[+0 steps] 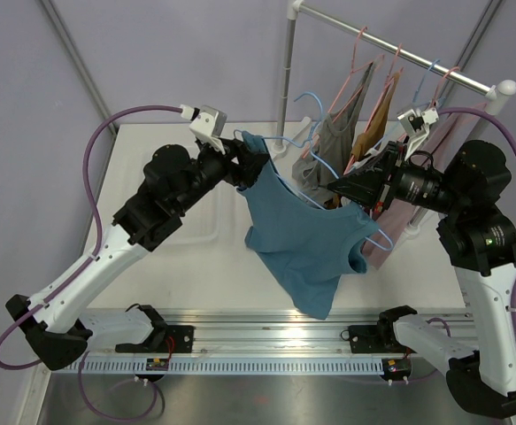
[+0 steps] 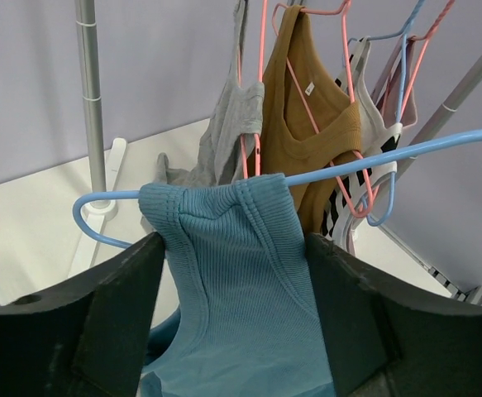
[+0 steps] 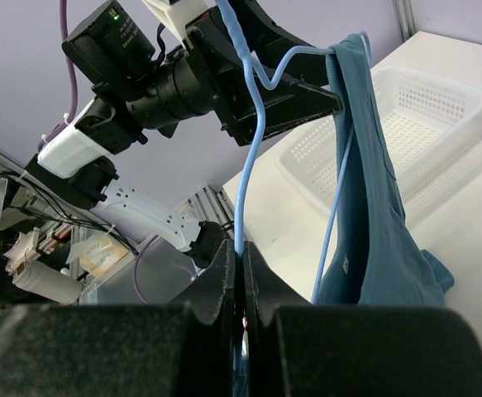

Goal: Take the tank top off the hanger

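The blue ribbed tank top (image 1: 306, 243) hangs in mid-air above the table, one strap still over the end of a light blue wire hanger (image 1: 313, 155). My left gripper (image 1: 244, 159) is at that strap. In the left wrist view its jaws (image 2: 236, 248) stand wide apart with the flat strap (image 2: 224, 248) between them, just below the hanger arm (image 2: 406, 153). My right gripper (image 1: 335, 189) is shut on the hanger wire (image 3: 245, 165), with the jaws (image 3: 241, 252) pinched together. The tank top (image 3: 373, 207) hangs to the left of it.
A clothes rack (image 1: 399, 49) at the back right holds several tops on pink and blue hangers, among them a grey one (image 1: 333, 133) and a brown one (image 2: 315, 107). A white mesh basket (image 3: 422, 116) sits on the white table (image 1: 151, 150). A metal rail (image 1: 266, 341) runs along the near edge.
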Controlling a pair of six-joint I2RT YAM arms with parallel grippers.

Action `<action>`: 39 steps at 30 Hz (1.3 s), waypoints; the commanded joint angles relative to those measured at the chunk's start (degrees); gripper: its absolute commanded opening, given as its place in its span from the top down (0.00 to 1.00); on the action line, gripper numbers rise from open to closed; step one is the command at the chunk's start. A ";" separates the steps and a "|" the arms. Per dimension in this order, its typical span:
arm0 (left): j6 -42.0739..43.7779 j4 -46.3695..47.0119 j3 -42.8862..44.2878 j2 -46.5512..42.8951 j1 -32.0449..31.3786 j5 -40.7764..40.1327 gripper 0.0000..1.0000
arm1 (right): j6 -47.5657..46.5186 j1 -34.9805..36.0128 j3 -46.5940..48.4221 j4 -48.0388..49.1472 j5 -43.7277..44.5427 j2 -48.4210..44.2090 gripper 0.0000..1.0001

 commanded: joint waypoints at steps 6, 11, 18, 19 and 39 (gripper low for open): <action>0.02 1.76 2.46 0.69 -0.31 -4.15 0.62 | -0.84 0.34 0.80 2.61 -0.32 -1.21 1.00; -0.06 0.45 2.99 0.69 -0.31 -7.05 0.84 | -1.89 0.34 0.19 1.04 0.64 -1.57 1.00; -1.91 -2.80 1.06 -2.47 -0.31 -20.31 1.00 | -11.29 0.34 -2.53 -10.12 2.67 -3.58 1.00; -1.91 -3.68 0.79 -2.82 -0.31 -21.29 1.00 | -12.00 0.34 -4.54 -10.66 1.62 -4.37 1.00; -10.79 -18.98 2.73 -1.41 7.60 -16.22 1.00 | -3.77 0.34 -18.96 12.41 -2.87 -21.43 1.00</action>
